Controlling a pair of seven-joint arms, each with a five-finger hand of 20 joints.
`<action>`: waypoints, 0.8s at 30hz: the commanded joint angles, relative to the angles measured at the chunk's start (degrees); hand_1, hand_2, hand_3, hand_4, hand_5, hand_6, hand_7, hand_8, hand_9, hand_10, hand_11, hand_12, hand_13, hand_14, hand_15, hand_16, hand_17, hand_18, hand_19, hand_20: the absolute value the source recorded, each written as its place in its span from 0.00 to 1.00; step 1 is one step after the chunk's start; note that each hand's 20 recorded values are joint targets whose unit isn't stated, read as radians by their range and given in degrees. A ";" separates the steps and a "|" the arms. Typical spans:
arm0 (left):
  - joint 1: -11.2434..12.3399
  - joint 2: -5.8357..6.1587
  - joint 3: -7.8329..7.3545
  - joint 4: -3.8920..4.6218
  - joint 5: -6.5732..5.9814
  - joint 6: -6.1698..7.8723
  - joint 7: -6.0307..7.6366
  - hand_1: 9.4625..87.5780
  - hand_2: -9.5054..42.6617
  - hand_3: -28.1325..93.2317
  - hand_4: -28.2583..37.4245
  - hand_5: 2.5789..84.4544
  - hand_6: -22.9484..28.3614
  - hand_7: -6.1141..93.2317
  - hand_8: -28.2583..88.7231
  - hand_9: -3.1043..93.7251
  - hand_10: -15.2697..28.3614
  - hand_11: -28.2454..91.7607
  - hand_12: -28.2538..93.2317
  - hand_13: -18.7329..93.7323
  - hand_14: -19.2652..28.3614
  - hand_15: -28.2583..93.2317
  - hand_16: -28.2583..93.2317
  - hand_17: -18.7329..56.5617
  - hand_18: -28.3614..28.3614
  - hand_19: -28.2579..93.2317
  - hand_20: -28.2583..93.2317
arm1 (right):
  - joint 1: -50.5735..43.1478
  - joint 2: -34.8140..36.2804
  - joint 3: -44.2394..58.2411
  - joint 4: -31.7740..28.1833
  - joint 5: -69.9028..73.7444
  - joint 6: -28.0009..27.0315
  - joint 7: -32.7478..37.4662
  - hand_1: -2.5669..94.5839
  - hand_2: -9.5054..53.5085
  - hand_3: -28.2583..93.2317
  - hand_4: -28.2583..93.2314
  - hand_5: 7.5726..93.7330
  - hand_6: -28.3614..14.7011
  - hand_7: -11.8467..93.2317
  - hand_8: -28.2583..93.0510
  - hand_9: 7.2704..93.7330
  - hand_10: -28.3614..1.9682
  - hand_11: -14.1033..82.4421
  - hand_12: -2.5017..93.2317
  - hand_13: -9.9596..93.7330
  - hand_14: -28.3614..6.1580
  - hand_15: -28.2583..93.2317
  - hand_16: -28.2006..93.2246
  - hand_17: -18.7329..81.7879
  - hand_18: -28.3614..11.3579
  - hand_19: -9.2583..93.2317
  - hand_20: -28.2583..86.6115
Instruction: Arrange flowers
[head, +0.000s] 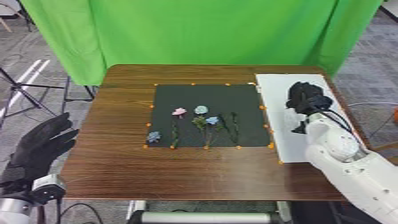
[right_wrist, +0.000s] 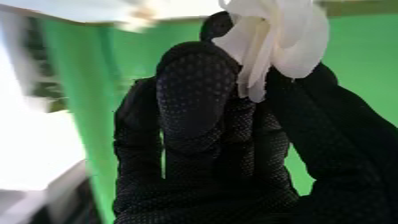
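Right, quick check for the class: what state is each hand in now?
Left hand: open, fingers extended.
Right hand: closed on a white flower, pinched by thumb and fingers.

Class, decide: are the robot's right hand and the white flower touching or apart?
Touching. The right wrist view shows the white flower pinched between the right hand's thumb and fingers.

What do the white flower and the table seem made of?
White flower: probably matte fabric, judging by its thin, folded petals, though real petals can't be ruled out. Table: smooth wood or wood-look laminate, by its streaky brown grain.
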 joint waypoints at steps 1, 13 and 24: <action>-0.95 0.37 0.24 0.21 0.05 -1.07 -1.23 0.23 0.19 0.83 0.02 0.33 0.49 0.31 0.13 0.29 0.60 0.44 0.36 0.36 0.70 0.50 0.24 0.14 0.84 0.59 0.31 | 5.25 -6.29 -7.04 -5.09 -4.27 2.99 -6.61 0.54 0.00 0.92 0.00 0.76 0.72 0.55 0.20 0.94 0.78 0.33 0.55 0.90 0.79 0.67 0.48 0.51 0.28 0.87 0.64; -0.90 0.18 0.45 0.27 0.09 -0.97 -1.54 0.23 0.19 0.83 0.03 0.33 0.49 0.31 0.13 0.29 0.60 0.44 0.36 0.36 0.70 0.50 0.24 0.14 0.84 0.59 0.31 | 13.71 -12.24 -17.09 4.21 -9.84 3.95 -6.21 0.54 0.00 0.91 0.00 0.75 0.73 0.56 0.19 0.93 0.78 0.32 0.54 0.89 0.81 0.66 0.50 0.50 0.29 0.86 0.65; -0.77 0.46 0.58 0.26 -0.05 -0.70 -1.28 0.23 0.19 0.83 0.02 0.33 0.49 0.31 0.13 0.29 0.60 0.44 0.36 0.36 0.70 0.50 0.24 0.14 0.84 0.59 0.31 | 16.56 -13.53 -20.81 8.64 -14.75 4.85 -2.53 0.54 0.00 0.91 0.00 0.73 0.73 0.56 0.19 0.91 0.77 0.31 0.54 0.86 0.82 0.66 0.52 0.47 0.30 0.84 0.66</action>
